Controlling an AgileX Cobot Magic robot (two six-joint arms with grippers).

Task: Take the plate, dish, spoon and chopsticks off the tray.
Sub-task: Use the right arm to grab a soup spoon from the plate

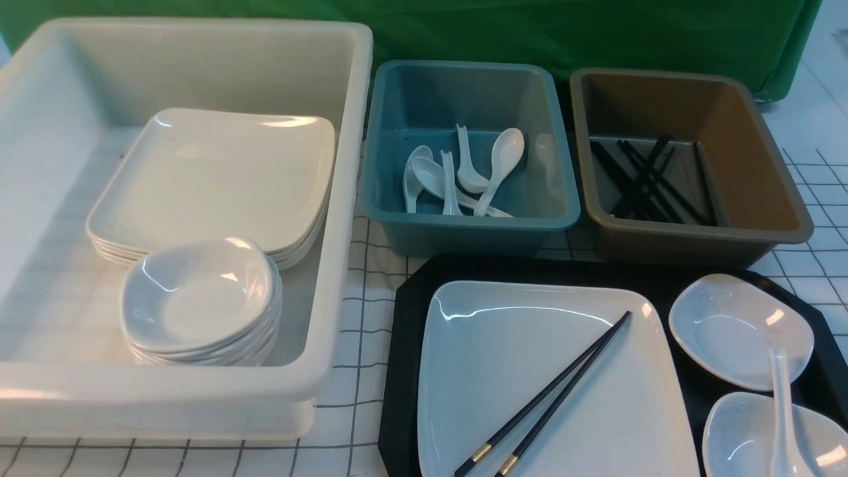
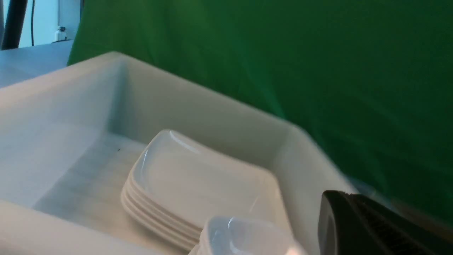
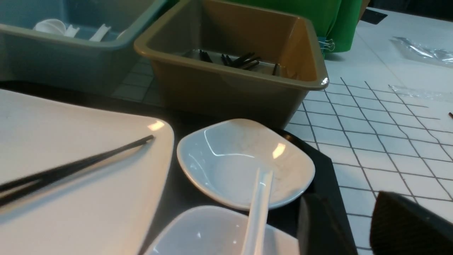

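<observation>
The black tray (image 1: 404, 344) lies at the front right. On it rests the large white plate (image 1: 503, 371), and the black chopsticks (image 1: 554, 384) lie slantwise across the plate. Right of the plate are two small white dishes, a far dish (image 1: 729, 331) and a near dish (image 1: 735, 437). The white spoon (image 1: 782, 397) bridges them, its handle end on the far dish (image 3: 230, 152). Neither gripper shows in the front view. My right gripper (image 3: 345, 198) is open and empty over the tray's right edge (image 3: 325, 170), near the spoon (image 3: 260, 202). My left gripper (image 2: 336, 194) is shut and empty beside the white tub.
A big white tub (image 1: 344, 199) on the left holds stacked plates (image 1: 218, 179) and stacked small dishes (image 1: 199, 291). A blue tub (image 1: 464, 222) with several spoons and a brown tub (image 1: 695, 242) with chopsticks stand behind the tray. A green cloth hangs at the back.
</observation>
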